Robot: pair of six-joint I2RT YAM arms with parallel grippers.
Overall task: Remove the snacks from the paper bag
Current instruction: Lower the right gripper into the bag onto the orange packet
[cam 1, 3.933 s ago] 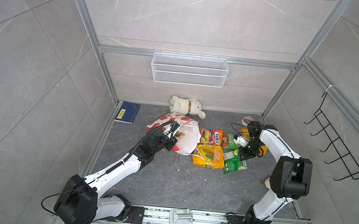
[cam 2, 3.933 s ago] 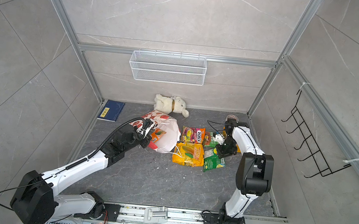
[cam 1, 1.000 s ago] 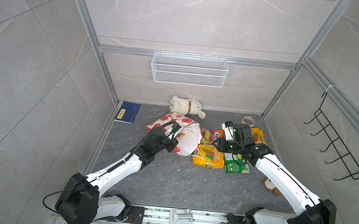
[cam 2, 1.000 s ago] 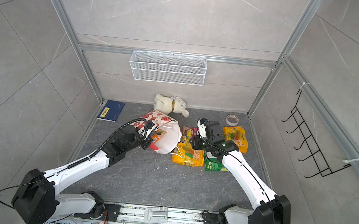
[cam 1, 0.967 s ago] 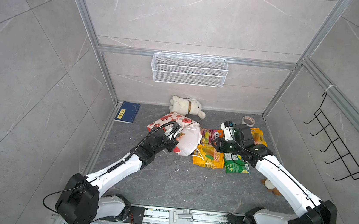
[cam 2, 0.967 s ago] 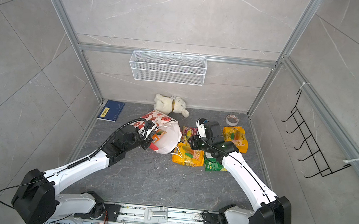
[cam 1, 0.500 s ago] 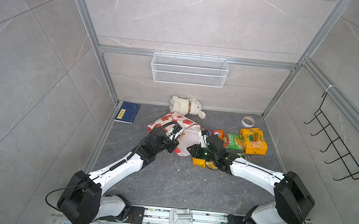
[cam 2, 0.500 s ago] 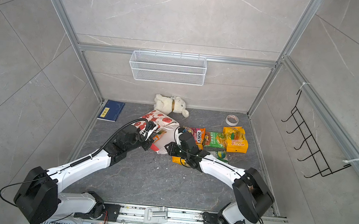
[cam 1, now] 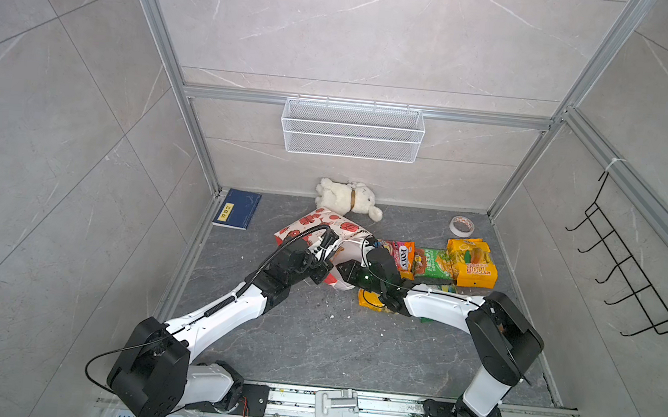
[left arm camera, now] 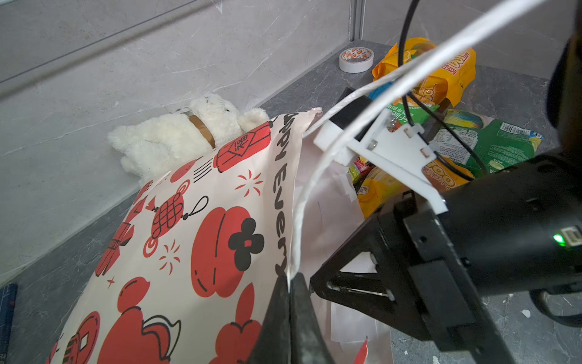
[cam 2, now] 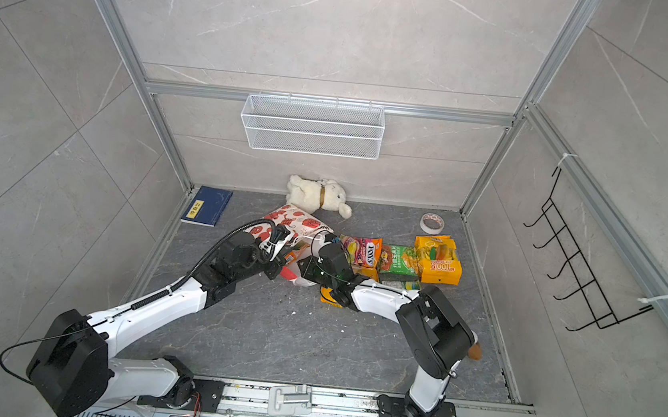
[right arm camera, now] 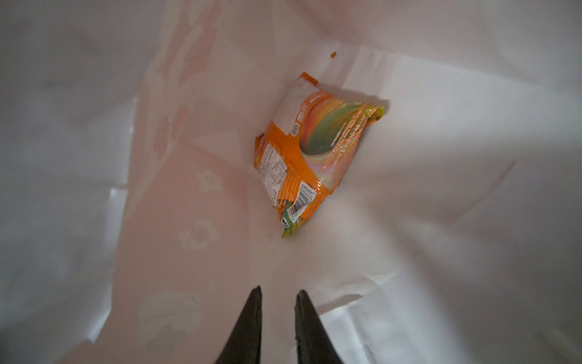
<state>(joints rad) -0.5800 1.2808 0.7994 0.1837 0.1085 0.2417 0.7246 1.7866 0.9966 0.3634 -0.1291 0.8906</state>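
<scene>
Paper bag (left arm camera: pixel 189 236) has now swallowed our right gripper (right arm camera: pixel 279 289), narrowly parted, empty, tips unseen from above; our left gripper (left arm camera: pixel 289 280) pinches the rim.

Plush toy (cam 1: pixel 346 198) against back wall; blue book (cam 1: pixel 237 208); tape roll (cam 1: pixel 461 226).

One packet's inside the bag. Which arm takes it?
Right. The right gripper is inside the paper bag, jaws apart, pointing at the orange packet. The left gripper is shut on the bag's edge.

I count six snacks (cam 1: pixel 471 264), one bag (cam 1: pixel 322 226), two toys (cam 1: pixel 346 198), one book (cam 1: pixel 238 213), one tape roll (cam 1: pixel 461 226) and one basket (cam 1: pixel 352 136).
</scene>
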